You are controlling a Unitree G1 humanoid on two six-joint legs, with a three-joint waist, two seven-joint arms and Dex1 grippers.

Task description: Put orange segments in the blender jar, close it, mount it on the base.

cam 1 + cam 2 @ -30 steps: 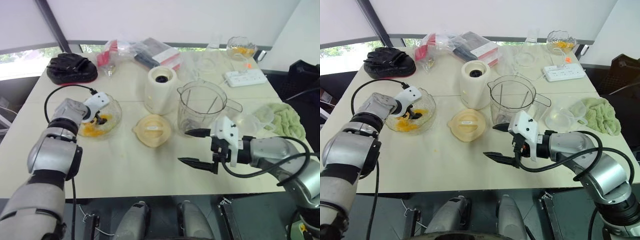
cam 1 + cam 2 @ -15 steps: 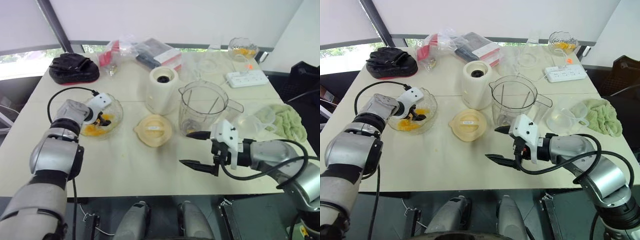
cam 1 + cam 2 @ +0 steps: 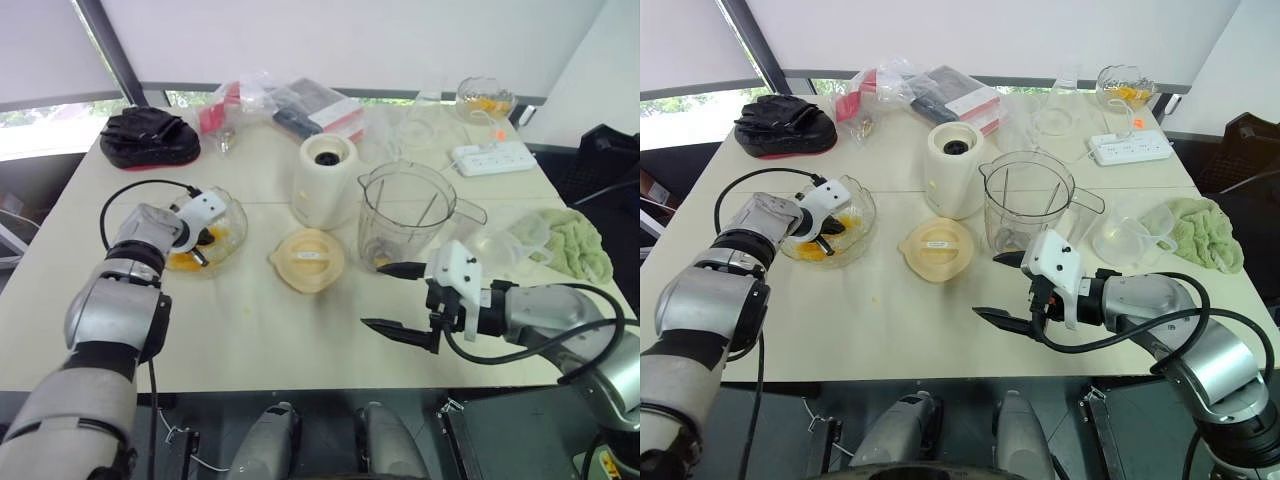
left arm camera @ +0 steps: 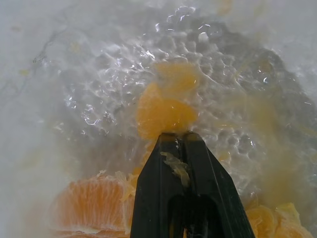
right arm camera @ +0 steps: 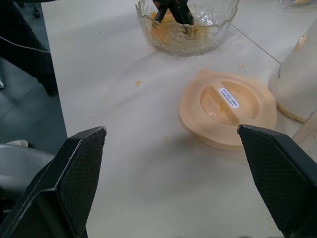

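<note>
On the beige surface [image 3: 300,335], the left tool [image 4: 178,136] is closed inside the dimpled glass bowl [image 3: 236,218], tips against orange segments [image 4: 161,111], probably seeking one. The right tool [image 3: 378,296] waits open beside the clear plastic blender jar [image 3: 405,215].

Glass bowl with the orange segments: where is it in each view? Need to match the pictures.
Left eye view: glass bowl on the robot's left, left of the lid.
Right eye view: same spot, left of the lid.
Left wrist view: its dimpled floor around the left claw.
Right wrist view: beyond the lid.
Shared landmark: the left claw dipped in the bowl.
</note>
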